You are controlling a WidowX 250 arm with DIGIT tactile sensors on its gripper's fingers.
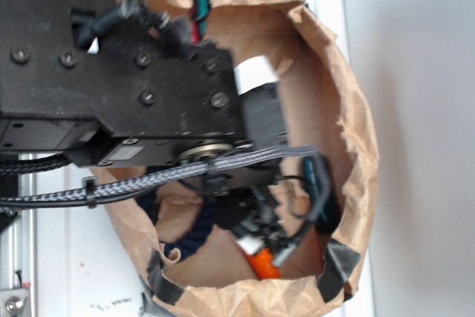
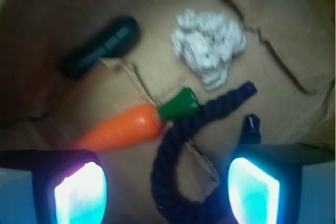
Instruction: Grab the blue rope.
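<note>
Your blue rope (image 2: 181, 145) lies in the lower middle of the wrist view, bent in a U on the brown paper floor of the bag (image 1: 349, 109). One arm runs up and right to an end near the crumpled foil ball (image 2: 208, 45); the other curls down to the bottom edge of the frame, with a glossy capped end showing just above the right finger. In the exterior view you see only a piece of the rope (image 1: 194, 231), at the lower left inside the bag, below the arm.

The claw (image 2: 168, 190) stands open: its two glowing fingers (image 2: 81, 195) sit wide apart at the lower left and lower right of the wrist view, and the bend of the rope lies between them, nearer the right one. Nothing is held (whether the right finger touches the rope, you cannot tell from here).

Just left of the rope lies an orange carrot (image 2: 123, 127), its green top touching or overlapping the rope's upper arm. A dark green cucumber-like toy (image 2: 102, 45) rests at the upper left, well apart from the rope.

In the exterior view the black arm (image 1: 119, 79) fills the upper left, with a grey braided cable (image 1: 148, 180) crossing below it.
</note>
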